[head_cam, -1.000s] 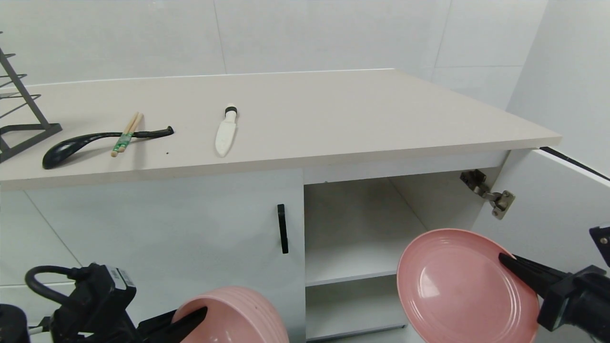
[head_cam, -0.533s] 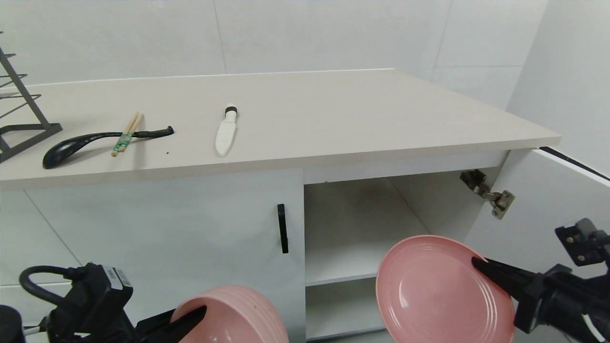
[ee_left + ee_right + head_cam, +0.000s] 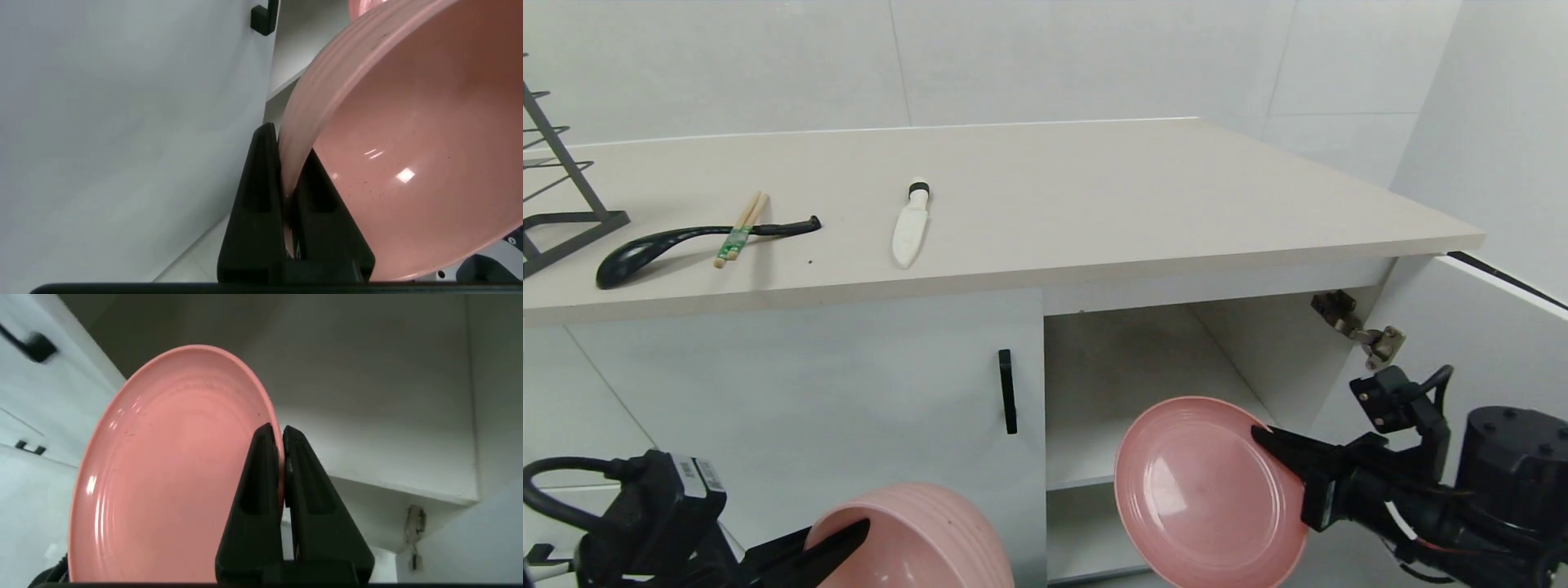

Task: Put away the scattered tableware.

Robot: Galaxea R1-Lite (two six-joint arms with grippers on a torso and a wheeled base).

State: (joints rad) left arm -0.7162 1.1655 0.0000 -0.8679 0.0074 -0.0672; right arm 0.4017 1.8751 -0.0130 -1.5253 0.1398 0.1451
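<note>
A pink plate hangs tilted in front of the open cabinet, with my right gripper shut on its rim; the right wrist view shows the fingers clamping the plate edge. Low on the left, my left gripper is shut on the rim of a pink bowl, seen close in the left wrist view as the bowl pinched at its edge. On the countertop lie a black ladle, chopsticks across its handle, and a white sheathed knife.
The cabinet's right door stands swung open beside my right arm. The left door is closed, with a black handle. A shelf divides the cabinet. A dark wire rack stands at the counter's far left.
My right gripper has carried the pink plate leftward, toward the open cabinet's mouth. The left gripper with the bowl has stayed almost still.
</note>
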